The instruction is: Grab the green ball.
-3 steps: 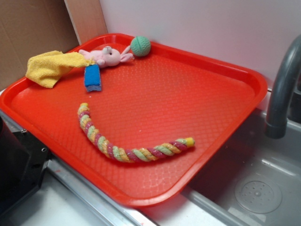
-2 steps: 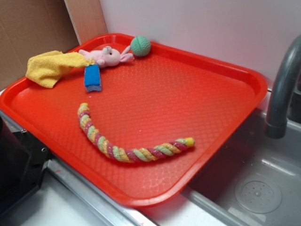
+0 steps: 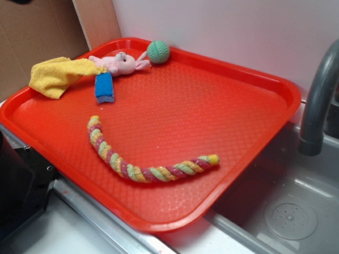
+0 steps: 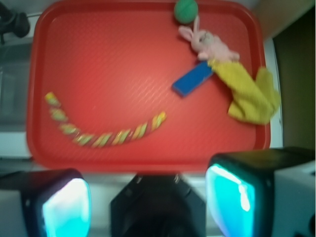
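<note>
The green ball [image 3: 158, 52] is small, teal-green and ribbed. It rests at the far edge of the red tray [image 3: 212, 106], just right of a pink plush bunny [image 3: 121, 63]. The wrist view has the green ball [image 4: 185, 10] at the top, beside the bunny's ears [image 4: 195, 30]. My gripper [image 4: 148, 202] hangs high over the tray's near edge, far from the ball, open with nothing between its cyan pads [image 4: 232, 197]. The exterior view does not show the gripper.
On the tray lie a yellow cloth [image 3: 55, 75], a blue block [image 3: 104, 87] and a twisted multicoloured rope [image 3: 143, 159]. A sink [image 3: 286, 211] with a grey faucet [image 3: 318, 95] is on the right; cardboard [image 3: 37, 37] stands behind the tray at left.
</note>
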Available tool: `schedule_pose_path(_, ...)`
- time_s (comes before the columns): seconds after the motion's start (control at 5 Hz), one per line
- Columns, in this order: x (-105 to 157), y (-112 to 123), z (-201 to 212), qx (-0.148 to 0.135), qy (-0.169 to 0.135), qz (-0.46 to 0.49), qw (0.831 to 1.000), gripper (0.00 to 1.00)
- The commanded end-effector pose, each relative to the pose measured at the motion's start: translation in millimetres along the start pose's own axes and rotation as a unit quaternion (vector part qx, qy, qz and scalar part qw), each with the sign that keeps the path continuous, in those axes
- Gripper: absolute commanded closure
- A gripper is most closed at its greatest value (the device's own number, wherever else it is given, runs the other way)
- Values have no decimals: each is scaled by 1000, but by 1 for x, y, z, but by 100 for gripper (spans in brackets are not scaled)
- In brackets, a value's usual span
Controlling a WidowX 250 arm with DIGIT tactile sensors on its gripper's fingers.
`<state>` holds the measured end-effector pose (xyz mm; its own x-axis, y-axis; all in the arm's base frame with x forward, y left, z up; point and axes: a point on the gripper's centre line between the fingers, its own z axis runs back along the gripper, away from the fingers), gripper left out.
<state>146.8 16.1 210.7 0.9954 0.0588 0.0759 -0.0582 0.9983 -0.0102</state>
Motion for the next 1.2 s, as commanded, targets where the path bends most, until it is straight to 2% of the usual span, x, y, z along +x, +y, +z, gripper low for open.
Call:
schedule_pose_path(0.0, 70, 47, -48, -17, -68, -30, 997, 0)
schedule_pose_path(0.8, 70, 47, -48, -17, -68, -30, 997, 0)
schedule_pose_path(1.0, 111, 61, -79, -20, -87, -30, 996, 0)
